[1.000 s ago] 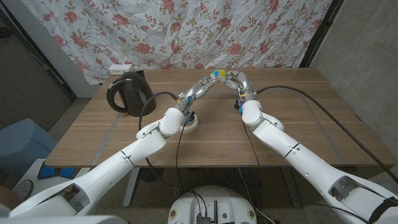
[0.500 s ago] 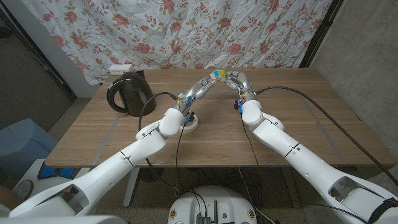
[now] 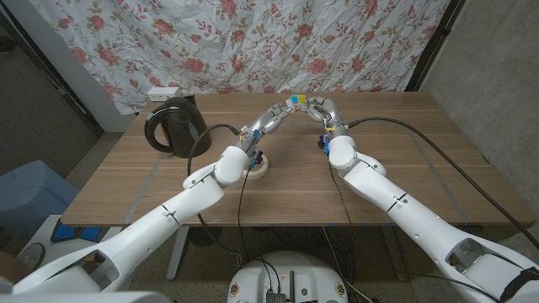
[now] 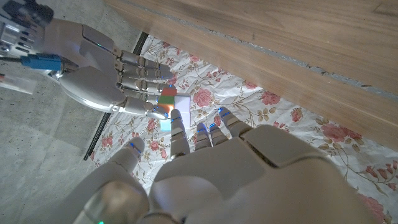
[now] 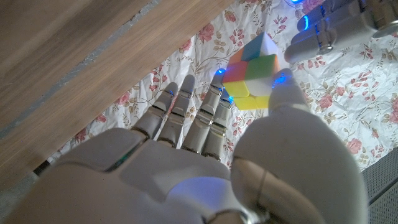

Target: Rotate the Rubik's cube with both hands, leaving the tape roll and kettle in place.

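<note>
Rubik's cube held aloft between both hands over the far middle of the bench.

Nearest, at about 9 o'clock from the bench (image 3: 278,194) centre, the tape roll (image 3: 260,167) lies flat, partly hidden by the left forearm. Farther out, at about 10 o'clock near the left edge, the black kettle (image 3: 174,124) stands upright, well apart from both hands. At 12 o'clock, raised off the wood, the left hand (image 3: 274,117) and right hand (image 3: 321,109) meet fingertip to fingertip with the Rubik's cube (image 3: 295,99) between them. The right wrist view shows the cube (image 5: 250,71) grasped at the right hand's (image 5: 205,155) fingertips, thumb against it. The left wrist view shows the left hand's (image 4: 211,168) fingers touching the cube (image 4: 166,102). Behind stands a floral curtain (image 3: 253,42).
</note>
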